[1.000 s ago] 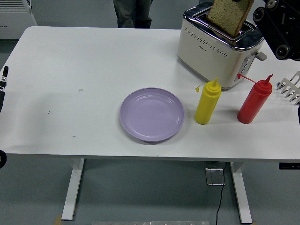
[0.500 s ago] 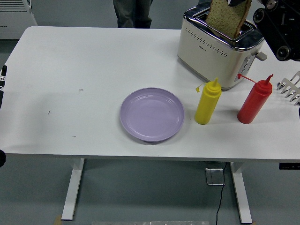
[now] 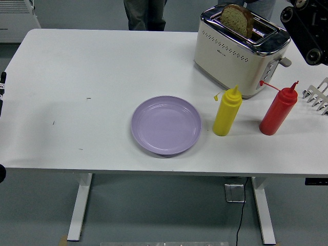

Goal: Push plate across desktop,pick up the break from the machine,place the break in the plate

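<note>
White desk fills my head view, with grey floor beyond it and a person's legs at the far edge. The brown slice of bread sits in a slot of the cream and chrome toaster at the far right, its rounded crust top poking out above the rim. The round lilac plate lies near the front edge, centre, with nothing on it. Just right of it stands the yellow squeeze bottle, then the red squeeze bottle, both upright in front of the toaster. A metal toast rack shows at the right edge.

My right hand is at the upper right corner, just right of the toaster; I cannot tell how its fingers stand. My left arm rests at the left edge.

Half a second ago the slice was up out of the slot, held high and tilted; now it is back down in the toaster. Plate and bottles have not moved.
</note>
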